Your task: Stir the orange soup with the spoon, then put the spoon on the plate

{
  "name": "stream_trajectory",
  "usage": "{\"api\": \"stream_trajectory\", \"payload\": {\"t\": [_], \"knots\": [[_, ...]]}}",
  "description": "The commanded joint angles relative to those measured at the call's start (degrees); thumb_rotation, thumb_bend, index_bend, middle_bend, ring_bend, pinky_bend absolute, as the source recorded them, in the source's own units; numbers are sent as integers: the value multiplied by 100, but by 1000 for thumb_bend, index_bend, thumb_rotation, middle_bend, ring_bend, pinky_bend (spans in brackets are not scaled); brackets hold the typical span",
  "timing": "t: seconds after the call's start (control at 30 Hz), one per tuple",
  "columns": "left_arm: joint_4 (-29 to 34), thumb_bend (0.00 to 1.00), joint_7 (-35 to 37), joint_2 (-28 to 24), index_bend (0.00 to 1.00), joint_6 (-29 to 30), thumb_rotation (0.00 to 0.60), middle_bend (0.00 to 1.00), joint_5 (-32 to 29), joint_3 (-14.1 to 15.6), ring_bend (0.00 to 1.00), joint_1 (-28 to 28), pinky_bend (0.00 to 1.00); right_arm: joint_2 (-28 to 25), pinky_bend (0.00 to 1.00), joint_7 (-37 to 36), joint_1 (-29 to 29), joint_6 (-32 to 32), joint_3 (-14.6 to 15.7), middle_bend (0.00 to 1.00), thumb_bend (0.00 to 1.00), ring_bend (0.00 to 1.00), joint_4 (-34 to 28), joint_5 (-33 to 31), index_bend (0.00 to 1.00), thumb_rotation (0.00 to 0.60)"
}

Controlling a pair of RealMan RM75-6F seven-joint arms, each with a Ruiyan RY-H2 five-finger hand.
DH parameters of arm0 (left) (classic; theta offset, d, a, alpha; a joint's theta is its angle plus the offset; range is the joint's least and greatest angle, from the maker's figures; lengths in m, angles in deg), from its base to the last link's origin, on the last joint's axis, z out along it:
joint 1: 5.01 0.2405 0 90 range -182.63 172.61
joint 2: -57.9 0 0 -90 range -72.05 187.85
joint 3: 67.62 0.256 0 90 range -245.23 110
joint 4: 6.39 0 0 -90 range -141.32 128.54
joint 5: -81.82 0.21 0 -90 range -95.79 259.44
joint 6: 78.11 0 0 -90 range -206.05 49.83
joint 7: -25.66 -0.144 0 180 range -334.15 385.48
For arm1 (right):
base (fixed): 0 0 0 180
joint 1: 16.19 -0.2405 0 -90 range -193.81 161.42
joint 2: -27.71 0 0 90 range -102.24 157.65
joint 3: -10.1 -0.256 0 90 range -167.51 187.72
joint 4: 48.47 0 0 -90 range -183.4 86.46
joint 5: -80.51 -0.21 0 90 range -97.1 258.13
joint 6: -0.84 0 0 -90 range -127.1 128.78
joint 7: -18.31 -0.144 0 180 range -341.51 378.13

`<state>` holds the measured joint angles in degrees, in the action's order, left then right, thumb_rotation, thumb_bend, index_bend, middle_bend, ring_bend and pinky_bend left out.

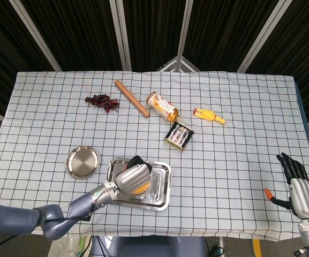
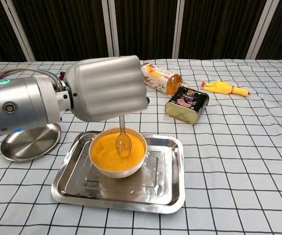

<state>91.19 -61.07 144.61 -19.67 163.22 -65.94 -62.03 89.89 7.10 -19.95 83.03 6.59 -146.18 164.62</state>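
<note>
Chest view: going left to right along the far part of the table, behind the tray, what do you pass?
Bottle lying on its side → tin can → yellow rubber chicken.
</note>
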Motion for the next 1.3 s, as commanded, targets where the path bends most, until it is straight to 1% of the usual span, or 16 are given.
{"api": "stream_trajectory", "payload": {"t": [0.03,0.37,0.9,1.03,1.13,1.3], "knots": [[2,575,-61,28,791,-77,600,1000,-19,21,1000,-10,1000,-3,0,-7,2,1,0,0,339,0,-2,-2,0,600],[-147,575,-293,64,801,-285,600,1000,-156,56,1000,-22,1000,-11,0,-33,3,-3,-3,0,339,0,-3,-7,0,600],[-264,575,-547,-153,806,-173,600,1000,-355,-21,1000,62,1000,-7,0,-10,3,-4,8,0,339,0,-10,12,0,600],[-192,575,-369,-134,806,-72,600,1000,-332,-89,1000,101,1000,-4,0,-10,2,-4,7,0,339,0,-7,12,0,600],[-111,575,-98,-89,806,-6,600,1000,-234,-131,1000,127,1000,-2,0,-8,1,-5,9,0,339,0,-6,17,0,600],[-89,575,141,-29,806,15,600,1000,-50,-132,1000,126,1000,-3,0,-10,3,0,9,0,339,0,-6,20,0,600]]}}
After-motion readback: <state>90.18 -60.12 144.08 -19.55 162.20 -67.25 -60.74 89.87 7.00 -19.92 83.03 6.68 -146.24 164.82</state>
